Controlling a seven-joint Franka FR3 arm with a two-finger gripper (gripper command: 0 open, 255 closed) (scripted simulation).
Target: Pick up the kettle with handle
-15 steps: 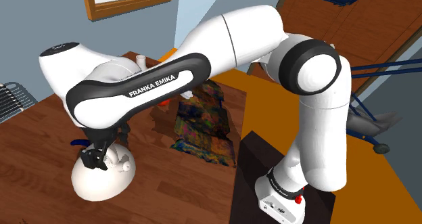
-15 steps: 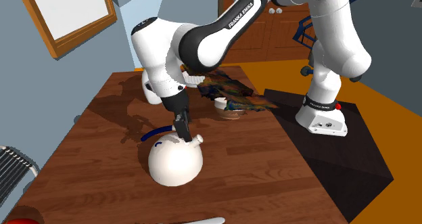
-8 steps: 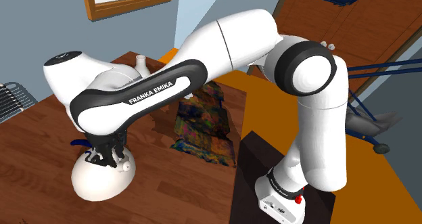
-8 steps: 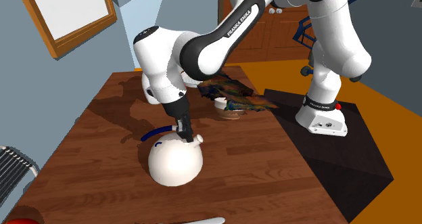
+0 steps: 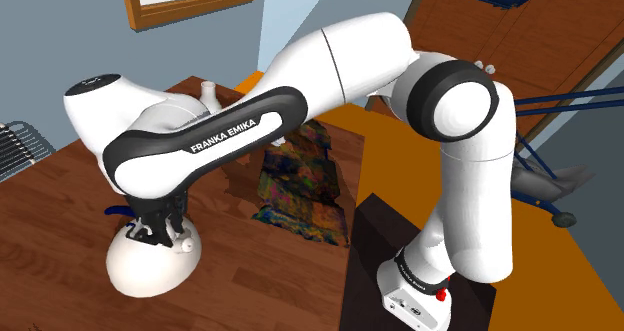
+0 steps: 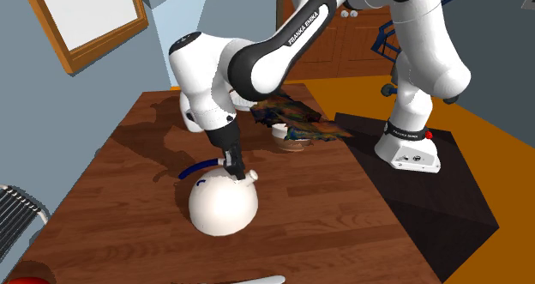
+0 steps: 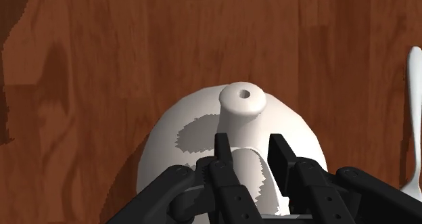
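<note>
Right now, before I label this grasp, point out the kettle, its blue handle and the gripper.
kettle [image 6: 221, 209]: second exterior view, round white body.
blue handle [image 6: 199, 165]: second exterior view, middle of its arc.
gripper [image 7: 249, 143]: wrist view, midway between its fingertips.

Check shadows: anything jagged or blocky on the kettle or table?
Wrist view: a jagged-edged grey shadow lies on the white kettle beside its spout, and a blocky dark patch sits on the wood table. Second exterior view: a broad shadow darkens the table beyond the kettle.
</note>
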